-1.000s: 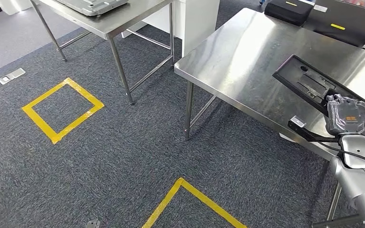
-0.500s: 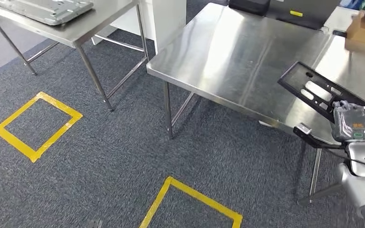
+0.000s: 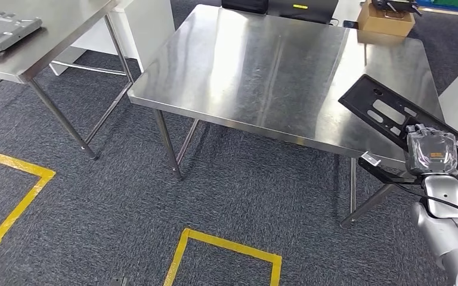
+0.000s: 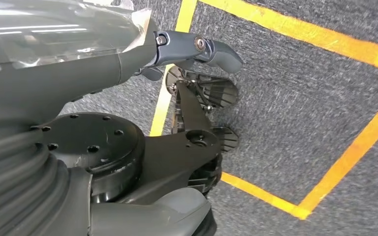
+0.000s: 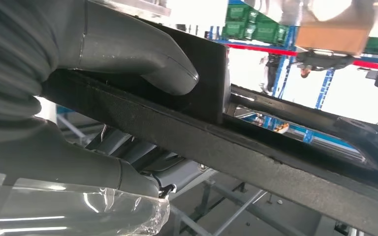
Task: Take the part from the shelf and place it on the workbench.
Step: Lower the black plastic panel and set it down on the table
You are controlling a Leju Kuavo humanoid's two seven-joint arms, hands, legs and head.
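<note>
My right hand grips a long black frame-shaped part at the right of the head view. The part hangs tilted above the near right corner of the steel workbench. In the right wrist view the grey thumb presses on the black part, whose edge runs across the picture. My left hand hangs over the carpet in the left wrist view, thumb stretched out, holding nothing.
A cardboard box and black cases stand at the workbench's far edge. A second steel table at the left carries a grey metal plate. Yellow tape squares mark the carpet.
The whole view has swung: the workbench now sits in the middle and the yellow squares have slid left. The black part stays in my right hand.
</note>
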